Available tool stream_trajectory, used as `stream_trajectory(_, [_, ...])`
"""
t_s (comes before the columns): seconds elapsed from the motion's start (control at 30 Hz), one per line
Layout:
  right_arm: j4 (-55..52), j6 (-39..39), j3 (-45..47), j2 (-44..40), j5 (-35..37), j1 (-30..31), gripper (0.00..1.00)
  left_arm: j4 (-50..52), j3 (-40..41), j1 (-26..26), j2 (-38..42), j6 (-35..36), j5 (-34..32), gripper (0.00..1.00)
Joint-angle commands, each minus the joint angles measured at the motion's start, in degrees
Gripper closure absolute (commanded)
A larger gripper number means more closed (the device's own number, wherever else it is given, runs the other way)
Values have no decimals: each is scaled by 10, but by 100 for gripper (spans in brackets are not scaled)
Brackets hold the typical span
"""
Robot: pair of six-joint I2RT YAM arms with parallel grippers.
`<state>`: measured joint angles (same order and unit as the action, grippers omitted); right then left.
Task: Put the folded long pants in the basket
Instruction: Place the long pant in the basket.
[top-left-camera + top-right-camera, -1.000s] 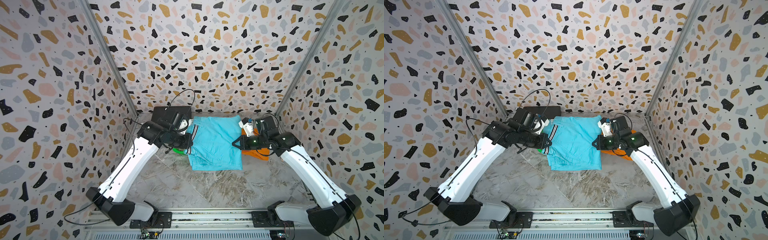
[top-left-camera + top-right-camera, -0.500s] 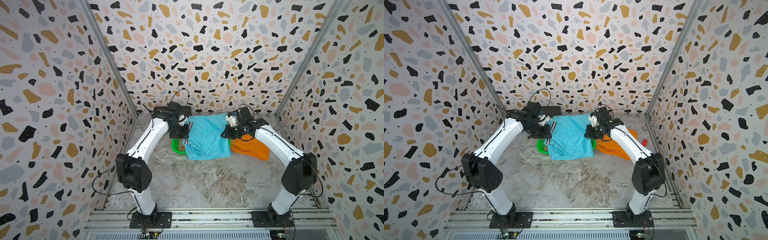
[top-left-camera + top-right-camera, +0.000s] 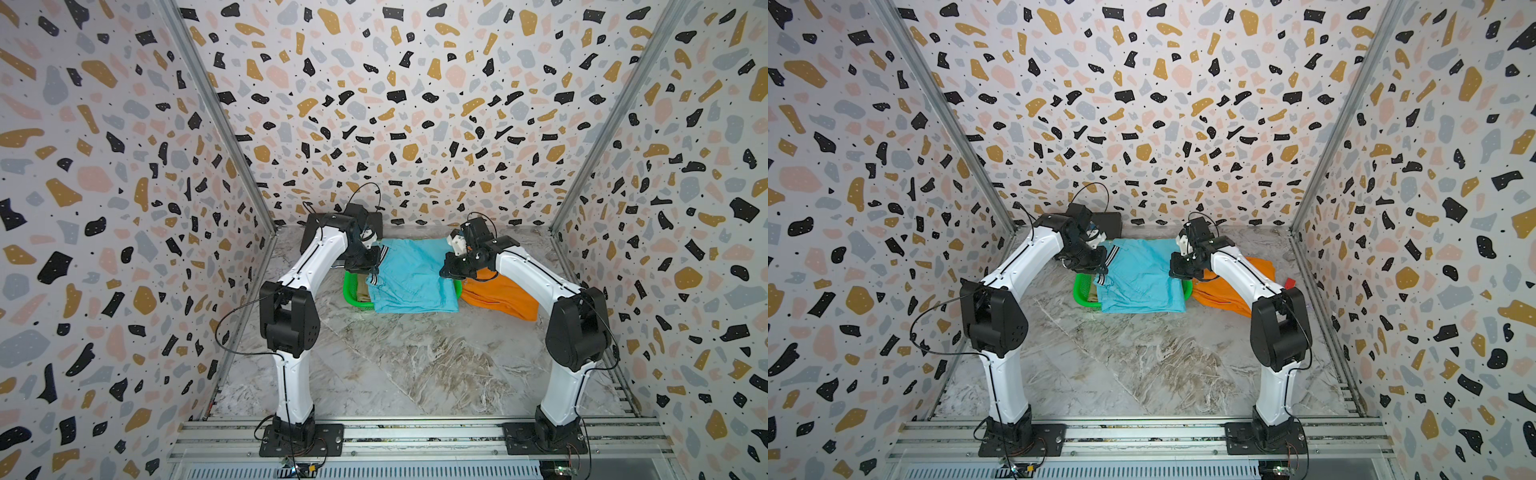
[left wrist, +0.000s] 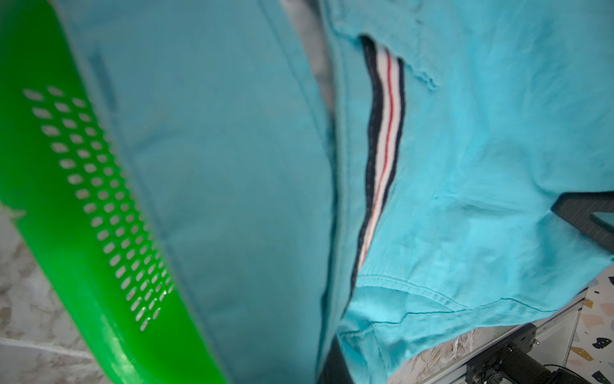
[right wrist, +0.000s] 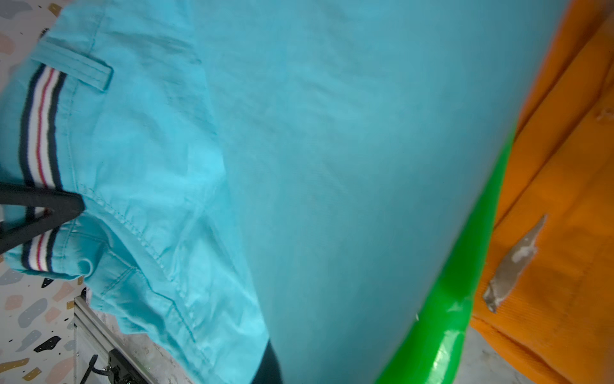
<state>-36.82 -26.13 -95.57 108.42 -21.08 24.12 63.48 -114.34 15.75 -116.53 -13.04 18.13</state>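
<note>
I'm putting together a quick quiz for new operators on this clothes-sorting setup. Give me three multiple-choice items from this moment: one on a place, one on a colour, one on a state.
1. Where do the orange pants lie?
A. inside the basket
B. on the table beside the basket
C. under the basket

2. What colour is the basket?
A. green
B. red
C. white

3. How do the left end effector and the right end effector stand?
A. both wide open
B. both shut on the turquoise pants
C. one shut on the orange pants

Answers:
1 B, as the orange cloth rests on the table against the basket's side nearest the right arm.
2 A, as its perforated wall shows bright green in the left wrist view.
3 B, as each pinches an opposite edge of the turquoise pants spread over the basket.
</note>
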Motion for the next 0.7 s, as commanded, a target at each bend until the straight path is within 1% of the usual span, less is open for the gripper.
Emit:
stream_trajectory(0.0, [-2, -1, -78, -2, 10, 2, 100, -29, -66, -17, 2, -8, 11, 100])
stream_trajectory(0.1, [-6, -10, -100, 22, 11, 2, 100, -24, -90, -23, -18, -14, 20, 100])
stream_trajectory(0.2, [-17, -21, -93, 51, 8, 2, 100, -23, -61, -26, -32, -17, 22, 100])
stream_trajectory(0.27, [-23, -26, -73, 63, 5, 2, 100, -23, -34, -27, -36, -17, 16, 100])
stream_trajectory(0.33, [-10, -33, -34, 60, 8, 2, 100, -24, -11, -28, -36, -18, 6, 100])
stream_trajectory(0.47, [8, -42, 13, 55, 13, 2, 100, -23, -3, -33, -53, -23, 4, 100])
stream_trajectory(0.57, [-12, -34, 1, 85, 20, 2, 100, -11, -24, -42, -96, -31, 15, 100])
stream_trajectory(0.67, [-17, -24, -7, 116, 38, 2, 100, -1, -47, -49, -153, -33, 10, 100])
